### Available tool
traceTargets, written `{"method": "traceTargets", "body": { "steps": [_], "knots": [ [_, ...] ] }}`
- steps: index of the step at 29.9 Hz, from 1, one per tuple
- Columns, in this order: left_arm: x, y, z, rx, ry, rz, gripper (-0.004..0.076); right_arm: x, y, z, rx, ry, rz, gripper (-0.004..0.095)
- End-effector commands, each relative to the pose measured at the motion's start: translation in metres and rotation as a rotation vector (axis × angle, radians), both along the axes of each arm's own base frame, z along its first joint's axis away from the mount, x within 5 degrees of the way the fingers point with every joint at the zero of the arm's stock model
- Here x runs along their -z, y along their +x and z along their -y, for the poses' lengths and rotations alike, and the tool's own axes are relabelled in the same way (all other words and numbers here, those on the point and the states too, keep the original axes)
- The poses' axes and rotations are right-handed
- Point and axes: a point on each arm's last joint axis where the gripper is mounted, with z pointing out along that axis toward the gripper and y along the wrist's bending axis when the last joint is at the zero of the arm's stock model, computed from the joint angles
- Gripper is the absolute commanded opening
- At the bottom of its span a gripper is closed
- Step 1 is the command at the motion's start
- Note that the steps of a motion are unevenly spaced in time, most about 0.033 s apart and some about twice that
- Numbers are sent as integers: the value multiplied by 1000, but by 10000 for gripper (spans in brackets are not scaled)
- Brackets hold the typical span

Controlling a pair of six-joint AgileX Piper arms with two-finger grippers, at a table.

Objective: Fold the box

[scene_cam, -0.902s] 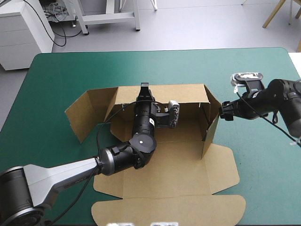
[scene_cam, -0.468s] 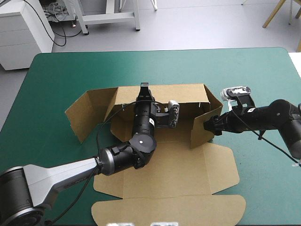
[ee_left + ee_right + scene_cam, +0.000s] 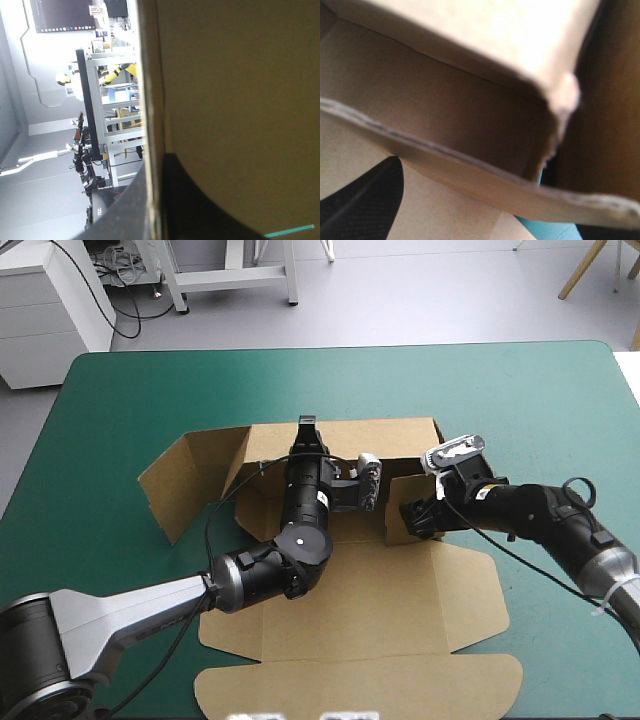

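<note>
Centrally on the teal-green cover (image 3: pixel 150 390) sits the brown box (image 3: pixel 350 590). Likely light; matte board, stiff across panels, should bend only at its creases. The left gripper (image 3: pixel 308 426) pinches the raised far wall's top edge. The right gripper (image 3: pixel 412 514) meets the right end flap (image 3: pixel 395 502); grip can't be told. Best held near creases.

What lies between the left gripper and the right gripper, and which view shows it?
Only the box: its raised back wall and inward-turned side flap, shown in the high view.
</note>
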Motion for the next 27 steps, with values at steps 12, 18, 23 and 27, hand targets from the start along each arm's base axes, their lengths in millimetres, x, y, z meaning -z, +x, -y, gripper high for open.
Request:
{"method": "traceTargets", "body": {
  "steps": [12, 18, 23, 27],
  "knots": [
    [-30, -4, -6, -8, -45, 95, -10, -14, -8, -24, 73, 58, 187, 617],
    [-30, -4, -6, -8, -46, 95, -9, -26, -14, -20, 80, 66, 239, 3],
    [-30, -4, -5, -4, -48, 92, 102, -32, -16, -18, 79, 77, 267, 0],
    [-30, -4, -5, -10, -81, 91, 408, -33, -17, -18, 80, 82, 271, 0]
  ]
}}
